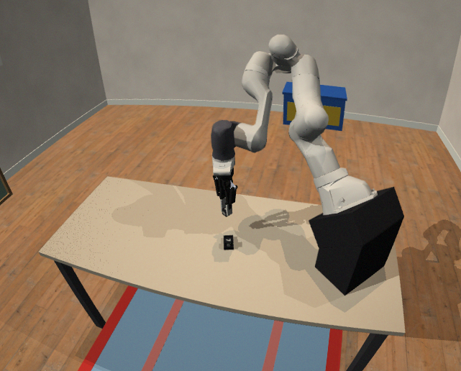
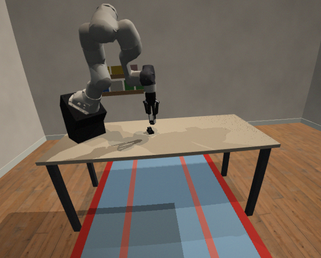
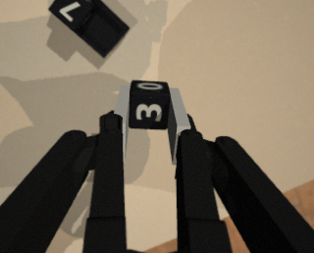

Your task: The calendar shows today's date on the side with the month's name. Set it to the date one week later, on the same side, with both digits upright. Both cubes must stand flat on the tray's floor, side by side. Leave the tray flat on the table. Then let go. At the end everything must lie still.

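Note:
My gripper [image 3: 148, 102] is shut on a black cube [image 3: 149, 105] and holds it in the air above the table. In the wrist view the cube shows a white 3 on the face toward the camera and a 0 on the face beyond it. The black calendar tray [image 3: 88, 21] lies on the table at the upper left of the wrist view, with a second cube showing a white 7 [image 3: 69, 11] in one end and the other half empty. In the top and exterior views the gripper [image 1: 226, 210] hangs above the tray [image 1: 228, 241]; it also shows in the exterior view [image 2: 151, 119] above the tray [image 2: 150, 131].
The arm's black base block [image 1: 356, 239] stands on the table to the right of the tray in the top view. A blue and yellow cabinet [image 1: 314, 104] stands on the floor behind the arm.

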### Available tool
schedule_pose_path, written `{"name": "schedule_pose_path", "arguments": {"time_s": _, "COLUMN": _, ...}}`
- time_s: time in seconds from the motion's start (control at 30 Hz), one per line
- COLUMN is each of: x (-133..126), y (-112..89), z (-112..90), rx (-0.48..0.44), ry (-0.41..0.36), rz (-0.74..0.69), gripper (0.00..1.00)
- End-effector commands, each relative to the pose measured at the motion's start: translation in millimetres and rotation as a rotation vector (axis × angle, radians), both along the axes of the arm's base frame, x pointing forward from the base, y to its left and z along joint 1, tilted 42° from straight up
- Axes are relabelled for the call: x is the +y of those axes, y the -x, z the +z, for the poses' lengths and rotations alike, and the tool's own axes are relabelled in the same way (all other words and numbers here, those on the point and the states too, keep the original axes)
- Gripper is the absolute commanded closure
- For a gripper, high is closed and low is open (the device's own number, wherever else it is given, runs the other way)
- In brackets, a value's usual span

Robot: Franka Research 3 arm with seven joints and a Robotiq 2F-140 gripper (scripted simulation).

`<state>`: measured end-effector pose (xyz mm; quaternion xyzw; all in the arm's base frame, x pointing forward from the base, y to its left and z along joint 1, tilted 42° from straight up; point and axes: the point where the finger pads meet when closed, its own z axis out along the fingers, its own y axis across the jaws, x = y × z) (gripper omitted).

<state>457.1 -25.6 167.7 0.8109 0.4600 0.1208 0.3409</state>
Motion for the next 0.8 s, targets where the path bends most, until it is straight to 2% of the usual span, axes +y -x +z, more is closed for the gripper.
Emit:
{"name": "schedule_pose_path", "arguments": {"time_s": 0.0, "x": -2.3, "y": 0.0, "z": 1.5, "rx": 0.089, "ry": 0.082, "rz": 0.124, "gripper": 0.84}}
{"name": "schedule_pose_path", "arguments": {"time_s": 0.37, "x": -6.6, "y": -0.8, "z": 4.2, "rx": 0.161, "ry": 0.167, "rz": 0.247, "gripper": 0.84}}
{"name": "schedule_pose_path", "arguments": {"time_s": 0.47, "x": -6.8, "y": -0.8, "z": 4.3, "rx": 0.163, "ry": 0.170, "rz": 0.251, "gripper": 0.84}}
{"name": "schedule_pose_path", "arguments": {"time_s": 0.77, "x": -11.3, "y": -1.5, "z": 7.0, "rx": 0.236, "ry": 0.256, "rz": 0.375, "gripper": 0.84}}
